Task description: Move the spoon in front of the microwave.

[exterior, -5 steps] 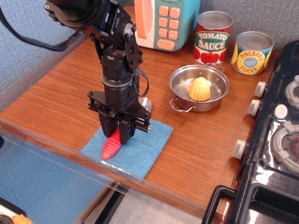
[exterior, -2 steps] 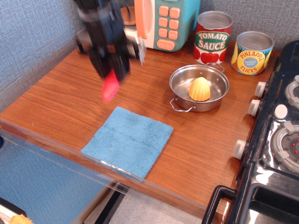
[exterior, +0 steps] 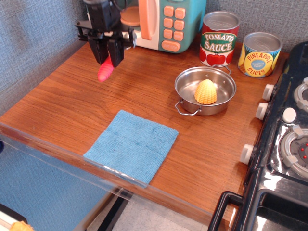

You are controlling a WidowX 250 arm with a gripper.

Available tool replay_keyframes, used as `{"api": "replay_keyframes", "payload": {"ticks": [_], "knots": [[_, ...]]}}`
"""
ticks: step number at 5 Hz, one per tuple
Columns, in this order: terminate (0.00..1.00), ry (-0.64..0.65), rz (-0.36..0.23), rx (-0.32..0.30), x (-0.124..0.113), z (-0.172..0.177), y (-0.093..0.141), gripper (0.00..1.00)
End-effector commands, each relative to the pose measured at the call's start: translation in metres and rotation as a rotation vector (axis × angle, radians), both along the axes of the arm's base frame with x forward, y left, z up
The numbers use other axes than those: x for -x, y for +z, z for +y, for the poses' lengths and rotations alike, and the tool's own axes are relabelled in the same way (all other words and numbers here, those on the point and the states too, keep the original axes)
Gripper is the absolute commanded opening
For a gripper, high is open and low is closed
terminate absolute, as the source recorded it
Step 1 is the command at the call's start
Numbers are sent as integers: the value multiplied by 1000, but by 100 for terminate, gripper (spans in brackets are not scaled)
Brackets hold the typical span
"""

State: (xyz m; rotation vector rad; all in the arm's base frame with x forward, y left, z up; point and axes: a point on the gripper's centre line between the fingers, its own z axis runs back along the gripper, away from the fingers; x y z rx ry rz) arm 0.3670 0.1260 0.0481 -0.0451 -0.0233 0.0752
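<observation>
My black gripper [exterior: 108, 54] is shut on the spoon [exterior: 105, 70] and holds it above the wooden counter at the back left. Only the ribbed red-pink handle shows, sticking out below the fingers; a glint of the silver bowl shows at the gripper's right side. The toy microwave [exterior: 168, 24], teal with a white and peach door and salmon buttons, stands at the back edge, just right of and behind the gripper.
A blue cloth [exterior: 132, 144] lies near the front edge. A steel pan [exterior: 206, 89] holds a yellow corn piece [exterior: 205, 92]. A tomato sauce can [exterior: 219, 38] and a pineapple can [exterior: 260, 54] stand at the back right. A black toy stove [exterior: 284, 144] fills the right side.
The gripper lifted the spoon off the blue cloth and carried it back and left, to just in front-left of the microwave.
</observation>
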Motion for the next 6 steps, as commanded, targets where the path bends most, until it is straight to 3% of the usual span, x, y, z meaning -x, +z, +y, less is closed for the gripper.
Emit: {"api": "replay_keyframes", "payload": {"ticks": [1,2,4,5,6], "knots": [[0,-174,40,-80,-20,7,-14,0],[0,-171,17,-83,-18,7,-9,100],[0,-175,-188,-84,3,-1,52,100],[0,-110,-183,-72,11,-3,57,100],[0,-48,-137,-107,12,-4,48,100]]}}
